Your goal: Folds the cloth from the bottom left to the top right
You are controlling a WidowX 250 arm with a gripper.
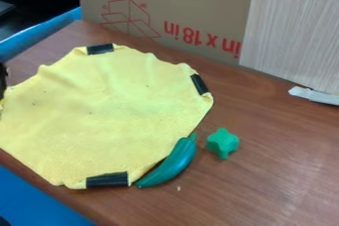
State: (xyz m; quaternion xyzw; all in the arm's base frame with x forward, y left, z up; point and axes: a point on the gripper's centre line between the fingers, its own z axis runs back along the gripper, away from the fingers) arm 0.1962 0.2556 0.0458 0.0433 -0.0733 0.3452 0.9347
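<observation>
A yellow cloth [106,116] lies spread out on the brown table, its outline roughly rounded with slight ripples along the upper edge. Black tape patches mark its top, right and bottom edges. At the far left edge of the view, a narrow black part of what looks like the gripper [3,79] stands beside the cloth's left side; the rest of it is cut off.
A green pepper-shaped toy [173,163] lies against the cloth's lower right edge. Just right of it is a small green star-like piece [223,142]. A cardboard box [192,7] and a wood-patterned panel [291,36] stand along the table's back edge [261,77].
</observation>
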